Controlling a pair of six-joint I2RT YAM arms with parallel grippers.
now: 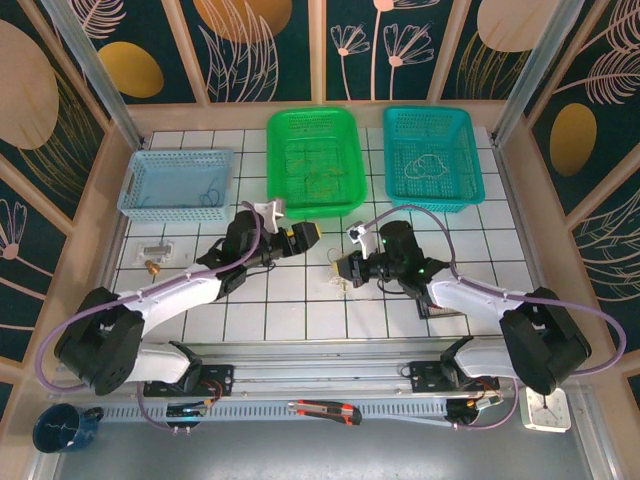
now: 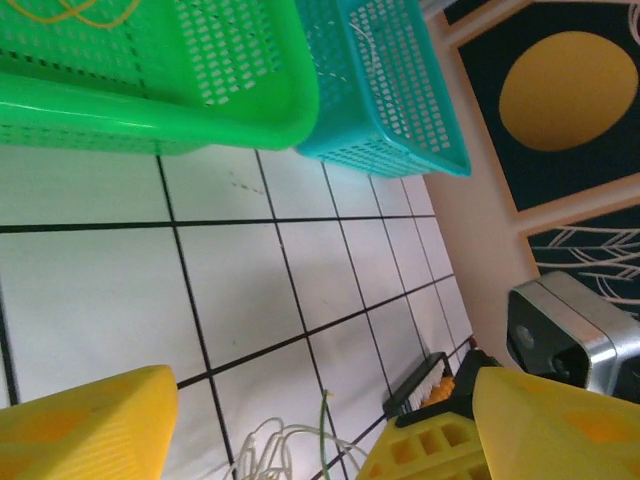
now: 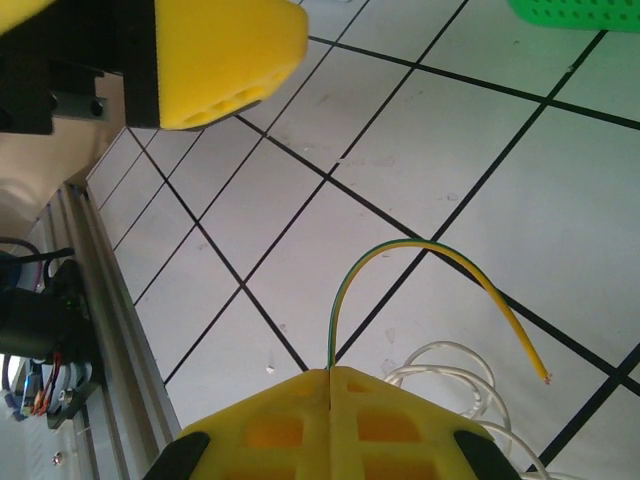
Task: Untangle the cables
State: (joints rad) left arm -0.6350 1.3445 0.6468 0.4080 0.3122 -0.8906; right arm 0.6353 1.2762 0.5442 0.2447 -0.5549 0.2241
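Yellow-green cable (image 3: 400,243) light, springy; right jaws clamped on it; left jaws open. We'd take white cable (image 3: 440,347) mid-loop.

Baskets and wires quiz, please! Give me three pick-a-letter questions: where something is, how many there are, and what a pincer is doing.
1. Where is the green basket? A) between the other two B) far left C) far right
2. How many baskets are there? A) two B) three C) five
3. What is the right pincer doing? A) gaping open B) shut on a yellow-green wire C) shut on a basket
Answers: 1 A, the blue basket is left of it, the teal basket right; 2 B, blue, green and teal; 3 B, the wire sticks out of its closed grip.
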